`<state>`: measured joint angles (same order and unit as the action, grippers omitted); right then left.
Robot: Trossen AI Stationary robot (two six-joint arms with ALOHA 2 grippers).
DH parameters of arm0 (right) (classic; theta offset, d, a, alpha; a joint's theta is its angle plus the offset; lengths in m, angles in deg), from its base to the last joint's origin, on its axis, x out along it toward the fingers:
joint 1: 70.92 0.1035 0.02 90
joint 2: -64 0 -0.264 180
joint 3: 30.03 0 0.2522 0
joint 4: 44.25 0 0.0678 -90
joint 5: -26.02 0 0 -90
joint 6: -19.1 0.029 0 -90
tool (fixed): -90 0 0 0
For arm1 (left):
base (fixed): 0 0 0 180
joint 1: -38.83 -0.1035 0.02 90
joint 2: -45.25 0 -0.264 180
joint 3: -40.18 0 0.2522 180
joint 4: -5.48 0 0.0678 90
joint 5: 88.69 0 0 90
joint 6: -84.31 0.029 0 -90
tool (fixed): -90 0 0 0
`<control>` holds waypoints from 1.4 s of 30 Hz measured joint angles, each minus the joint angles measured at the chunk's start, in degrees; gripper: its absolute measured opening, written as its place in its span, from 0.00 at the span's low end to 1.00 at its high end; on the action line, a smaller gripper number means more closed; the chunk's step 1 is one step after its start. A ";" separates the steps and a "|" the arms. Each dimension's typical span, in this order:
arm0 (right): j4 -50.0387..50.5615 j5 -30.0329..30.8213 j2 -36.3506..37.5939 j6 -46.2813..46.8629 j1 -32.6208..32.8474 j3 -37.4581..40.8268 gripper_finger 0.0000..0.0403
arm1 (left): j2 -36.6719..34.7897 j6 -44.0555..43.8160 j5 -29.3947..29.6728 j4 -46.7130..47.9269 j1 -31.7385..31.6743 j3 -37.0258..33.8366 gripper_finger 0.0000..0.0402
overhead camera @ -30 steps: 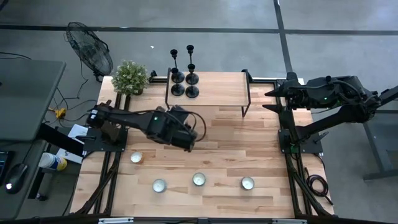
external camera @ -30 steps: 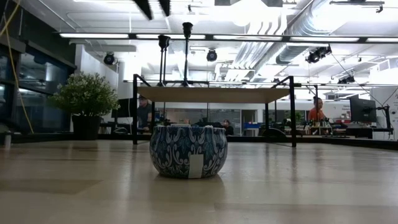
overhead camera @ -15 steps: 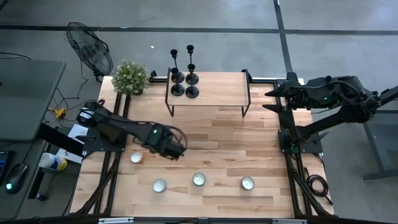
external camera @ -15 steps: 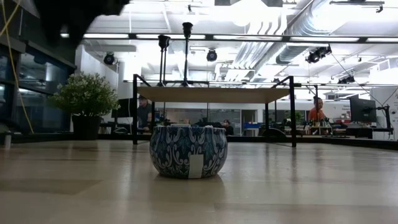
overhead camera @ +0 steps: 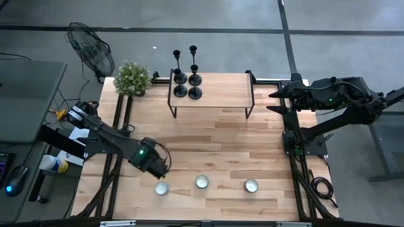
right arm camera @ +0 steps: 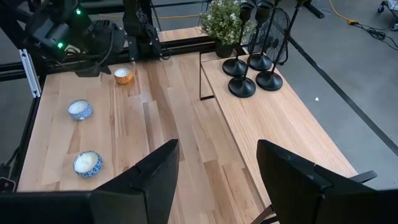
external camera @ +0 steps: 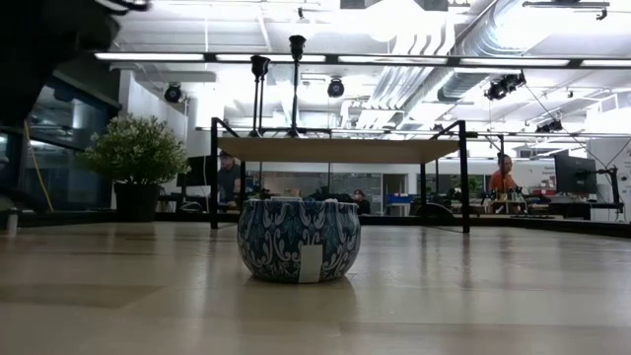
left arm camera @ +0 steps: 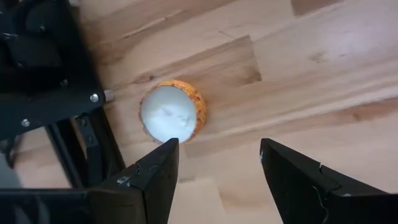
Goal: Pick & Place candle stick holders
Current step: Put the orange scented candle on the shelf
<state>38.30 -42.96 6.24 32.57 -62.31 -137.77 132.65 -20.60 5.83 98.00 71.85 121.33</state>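
Jaws spread wide and empty, the left gripper (left arm camera: 214, 180) hovers over an orange tealight cup (left arm camera: 172, 112) at lower left, while the candle stick holders (overhead camera: 186, 75) stand on the raised shelf (overhead camera: 221, 91), top centre; right gripper (right arm camera: 214, 180) open, parked right.

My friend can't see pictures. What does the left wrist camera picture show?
The left gripper is open, hovering just above a small orange-rimmed candle cup filled with white wax. The cup sits on the wooden table, next to the arm's black metal frame.
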 joint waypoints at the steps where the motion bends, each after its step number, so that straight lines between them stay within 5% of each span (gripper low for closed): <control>1: 0.00 0.00 0.00 0.00 -0.01 0.00 0.52 | -0.22 -1.62 0.96 -0.59 1.16 -1.02 0.54; 8: 0.00 0.00 -0.02 0.00 0.02 0.00 0.52 | -0.75 -15.01 5.11 -1.15 11.43 -4.33 0.54; 14: 0.00 0.00 0.01 0.00 0.00 0.00 0.52 | -0.75 -19.45 0.73 -0.93 18.14 -5.77 0.56; 23: -0.01 0.00 -0.01 0.00 0.00 0.00 0.52 | -0.57 -16.97 -1.18 -5.01 21.95 -9.39 0.86; 28: -0.02 0.00 -0.01 0.00 0.01 0.00 0.52 | -0.56 -15.25 5.88 -13.88 25.49 -14.25 0.98; 35: 0.00 0.00 0.00 0.00 0.01 0.00 0.52 | -0.55 -24.45 10.27 -15.33 31.06 -19.37 0.96; 42: -0.01 0.00 0.00 0.00 -0.01 0.00 0.52 | 0.50 -19.93 12.90 -27.25 31.61 -25.34 0.95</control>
<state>38.29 -42.96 6.23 32.57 -62.32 -137.77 133.15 -40.53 18.72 70.75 103.45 95.98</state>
